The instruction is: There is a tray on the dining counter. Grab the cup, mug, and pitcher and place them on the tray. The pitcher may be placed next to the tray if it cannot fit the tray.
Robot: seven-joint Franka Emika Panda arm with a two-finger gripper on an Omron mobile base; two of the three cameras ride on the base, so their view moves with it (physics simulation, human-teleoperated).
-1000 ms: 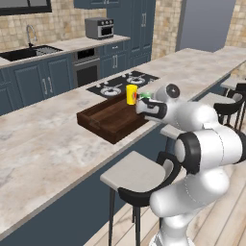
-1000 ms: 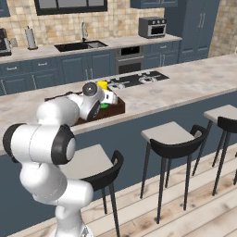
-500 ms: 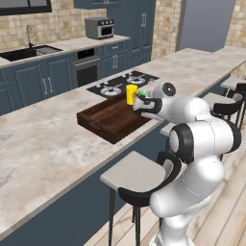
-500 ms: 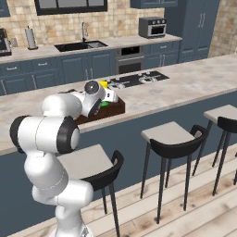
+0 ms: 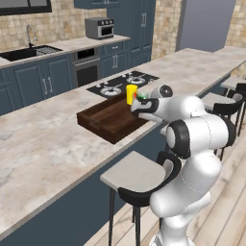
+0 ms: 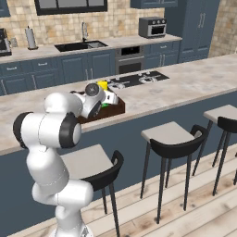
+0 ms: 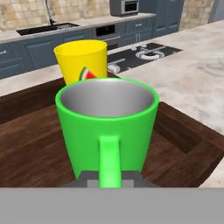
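Hand point(image 5: 138, 104) advanced over tray point(image 7: 30, 144) — green mug point(image 7: 107, 124) upright, grey inside.

The tray point(image 5: 108, 120) lies on the dining counter point(image 5: 43, 149) at the centre of the left base view, just in front of the stovetop point(image 5: 122, 84). The cup point(image 5: 131, 94) stands in the tray's right end. The mug point(image 7: 107, 127) sits in the tray at the centre of the hand view, directly before the cup, handle toward the lower edge. A stool point(image 5: 137, 175) stands below the counter, lower centre.
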